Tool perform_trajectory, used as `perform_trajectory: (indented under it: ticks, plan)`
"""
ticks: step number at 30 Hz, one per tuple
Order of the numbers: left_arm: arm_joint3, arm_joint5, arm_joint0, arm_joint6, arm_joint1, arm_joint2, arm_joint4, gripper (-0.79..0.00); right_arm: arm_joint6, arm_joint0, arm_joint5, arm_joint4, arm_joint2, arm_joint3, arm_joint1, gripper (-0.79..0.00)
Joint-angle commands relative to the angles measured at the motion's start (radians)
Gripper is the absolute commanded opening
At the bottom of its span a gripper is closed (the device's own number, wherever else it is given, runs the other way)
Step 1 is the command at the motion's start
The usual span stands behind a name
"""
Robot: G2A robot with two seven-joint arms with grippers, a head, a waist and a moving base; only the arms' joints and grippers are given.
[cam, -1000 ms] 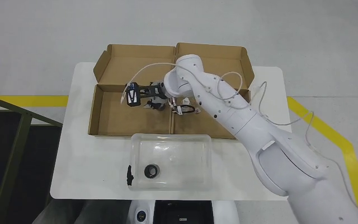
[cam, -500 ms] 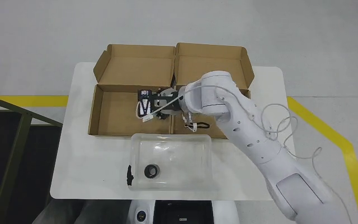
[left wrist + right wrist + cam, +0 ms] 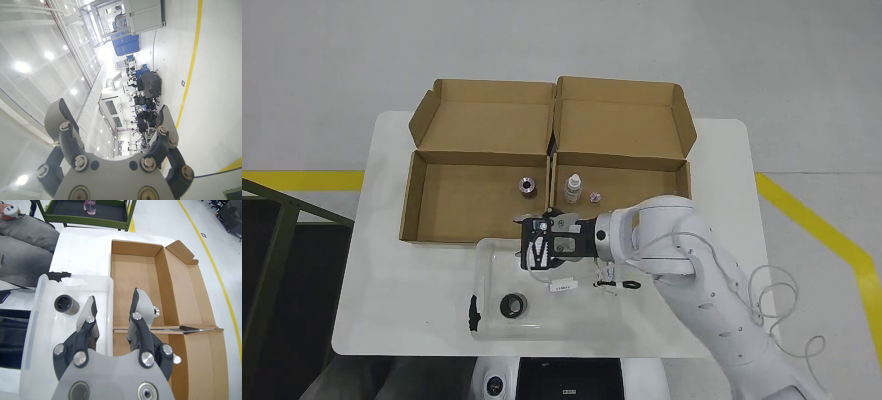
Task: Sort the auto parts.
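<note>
Over clear bin [image 3: 587, 310] rim — right gripper [image 3: 114, 295], fingers spread wide, empty. Cardboard boxes [image 3: 457, 205] hold three small parts [image 3: 525, 184]; one bearing [image 3: 512, 305] lies in bin — sorting seemingly near done.

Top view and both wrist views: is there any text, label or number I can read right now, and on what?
Nothing legible in any view.
Small white tag under the right arm: print too small to read.
Blue cabinet in the hall: white marks, blurred.
Pink bottle on the green cart: pale print, too small.
Brown cardboard boxes and clear plastic bin: no markings seen.
</note>
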Motion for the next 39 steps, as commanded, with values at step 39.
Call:
perform_trajectory:
  ticks: [39]
  plan:
    - [0.0, 0.0, 0.0, 0.0, 0.0, 0.0, 0.0, 0.0, -0.036, -0.027, -0.071, -0.126, -0.23, 0.106, 0.04, -0.329]
